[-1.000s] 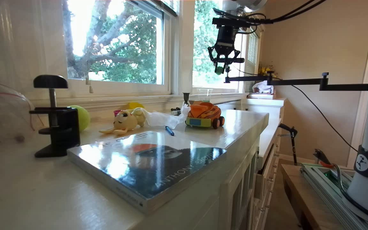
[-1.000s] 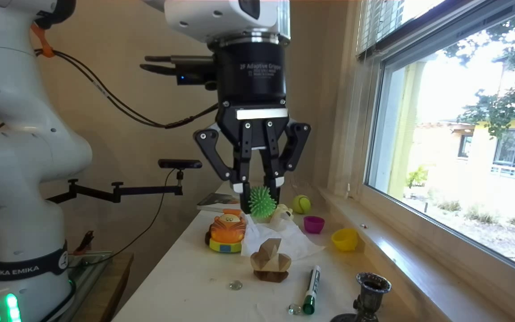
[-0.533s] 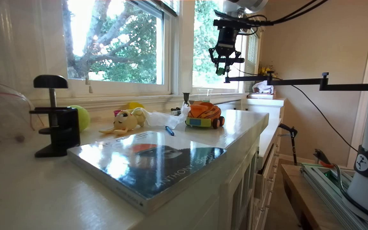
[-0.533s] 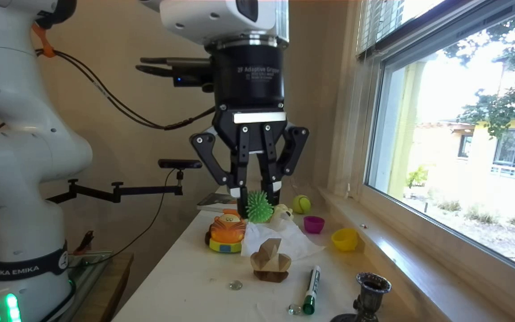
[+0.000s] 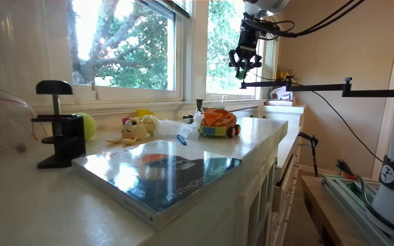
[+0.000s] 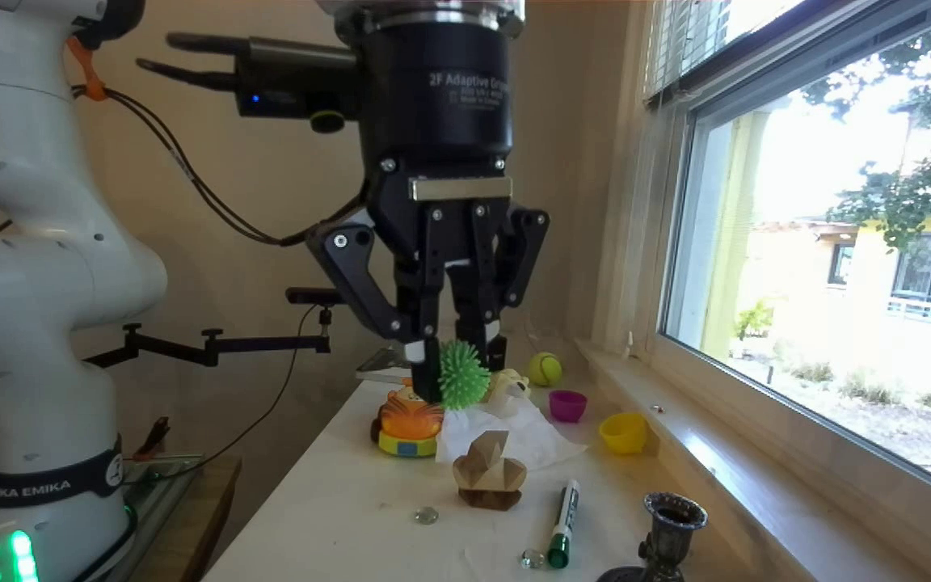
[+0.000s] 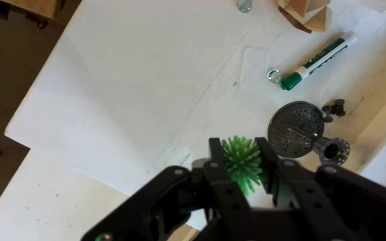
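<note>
Gripper (image 7: 239, 147) has green spiky ball (image 6: 464, 376) pinched btwn its two fingers (image 7: 215, 149); gap is only abt as wide as ball, one finger each side. Ball sits at the tips, bristles poking out past them. Loc: in air over counter (image 7: 129, 83), looks higher than candlestick (image 7: 302, 135); wrist view shows it by candlestick base, but that's line of sight, exact offset unclear. Small dark metal bit (image 7: 334, 110) just beside candlestick base, can't tell if touching. Green-capped marker (image 7: 318, 62) near candlestick; glass bead (image 7: 274, 76) also near it, just beside marker cap. Wooden faceted block (image 6: 490, 471) farther from candlestick than marker; orange toy car (image 6: 409, 424) + white sheet (image 6: 530, 440) (cloth or paper, unclear) well apart from candlestick. Handling, my read: bristles look soft/springy, so steady moderate squeeze, no overcrush; tip-only hold could let ball roll or twist, so slow smooth moves, no jerks. Candlestick = main snag risk, tall w/ flared top: best hold ball above its rim & give gripper room sideways.
</note>
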`<state>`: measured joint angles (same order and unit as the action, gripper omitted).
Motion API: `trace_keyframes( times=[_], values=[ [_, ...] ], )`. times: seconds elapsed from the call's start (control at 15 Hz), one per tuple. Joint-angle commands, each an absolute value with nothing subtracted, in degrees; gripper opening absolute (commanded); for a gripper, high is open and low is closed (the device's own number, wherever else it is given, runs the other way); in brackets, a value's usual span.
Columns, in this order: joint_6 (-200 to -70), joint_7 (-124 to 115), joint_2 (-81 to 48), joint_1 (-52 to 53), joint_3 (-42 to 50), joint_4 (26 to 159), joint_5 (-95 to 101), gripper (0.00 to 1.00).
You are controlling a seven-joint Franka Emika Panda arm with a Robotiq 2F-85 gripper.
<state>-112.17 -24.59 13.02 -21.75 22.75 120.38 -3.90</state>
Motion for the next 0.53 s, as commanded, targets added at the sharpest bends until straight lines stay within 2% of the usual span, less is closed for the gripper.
trace_keyframes(
  times=[0.0,0.47],
  values=[
    [-106.56,-18.79,7.40,-22.23,23.49,112.83,-4.80,0.07],
    [-101.02,-15.16,-0.65,-22.27,23.46,103.15,-2.65,0.08]
  ],
)
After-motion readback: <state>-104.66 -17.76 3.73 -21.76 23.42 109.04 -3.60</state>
